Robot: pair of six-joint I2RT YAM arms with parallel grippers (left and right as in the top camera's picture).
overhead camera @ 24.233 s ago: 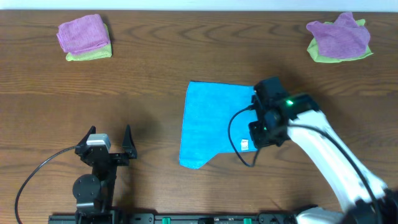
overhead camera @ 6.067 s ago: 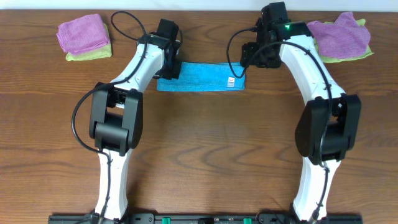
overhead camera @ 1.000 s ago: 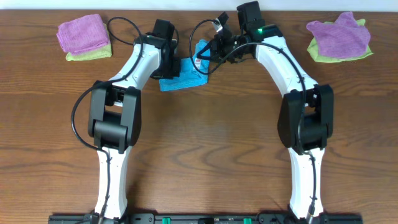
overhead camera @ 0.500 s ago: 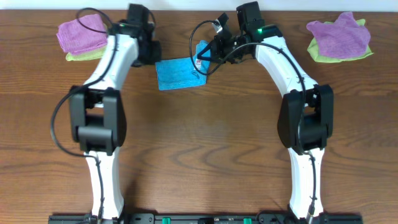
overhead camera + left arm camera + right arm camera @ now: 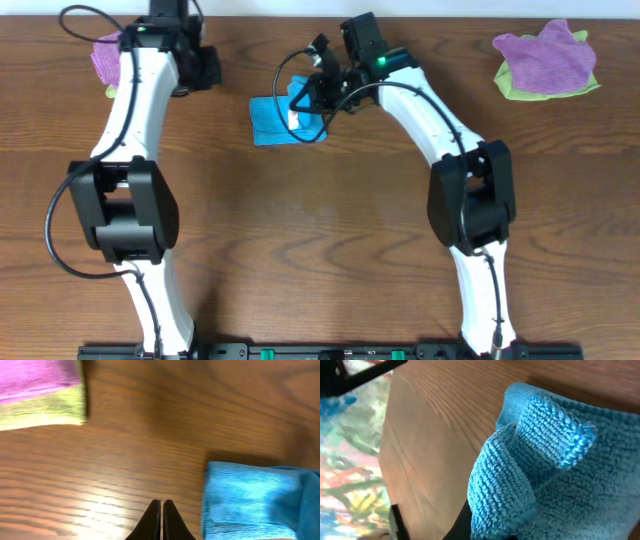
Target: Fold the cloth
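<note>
Seen from overhead, the right gripper (image 5: 305, 92) covers the upper right part of the cloth (image 5: 272, 120). The left arm (image 5: 135, 90) hides most of the purple cloth (image 5: 104, 52). The left wrist view is blurred, and both wrist views crop the cloth at their right and bottom edges. The right gripper's fingers lie largely buried under it.

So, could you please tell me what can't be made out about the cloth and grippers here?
- Overhead: the right gripper and its cable hide the upper right of the cloth, so layers cannot be counted.
- Right wrist: the bunched cloth hides where that gripper grips it.
- Left wrist: blurred; the cloth is cut off by the right and bottom edges, the left gripper by the bottom edge.
- Overhead: the left arm hides most of the purple and lime pile.
</note>
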